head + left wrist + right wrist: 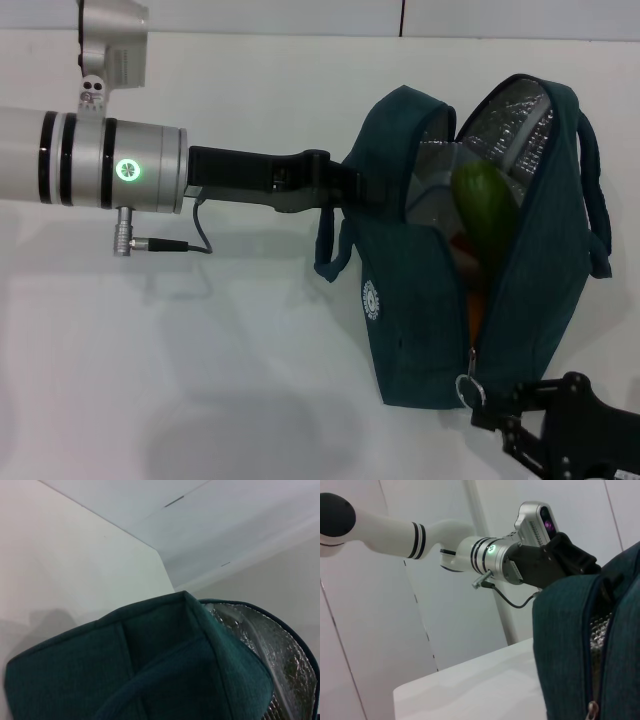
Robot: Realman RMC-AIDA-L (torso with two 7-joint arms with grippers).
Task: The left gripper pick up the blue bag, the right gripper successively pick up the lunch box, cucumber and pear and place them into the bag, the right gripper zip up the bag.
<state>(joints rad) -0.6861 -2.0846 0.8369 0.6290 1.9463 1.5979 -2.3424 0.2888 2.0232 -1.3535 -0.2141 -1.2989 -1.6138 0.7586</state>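
The blue bag (pixel 420 320) stands upright on the white table with its top gaping and the silver lining showing. My left gripper (pixel 350 187) is shut on the bag's upper left edge by a loop handle, and it also shows in the right wrist view (pixel 570 560). The green cucumber (pixel 487 212) leans inside the opening. Below it an orange patch, the pear (pixel 466 263), shows deep in the bag. I cannot make out the lunch box for certain. My right gripper (pixel 487 410) sits low at the bag's front, right beside the silver zipper pull (pixel 468 388).
The bag's fabric (pixel 150 670) fills the lower part of the left wrist view, with lining at one side. A thin grey cable (pixel 165 243) hangs from the left wrist. White table (pixel 200 380) stretches to the left of the bag, and a white wall stands behind.
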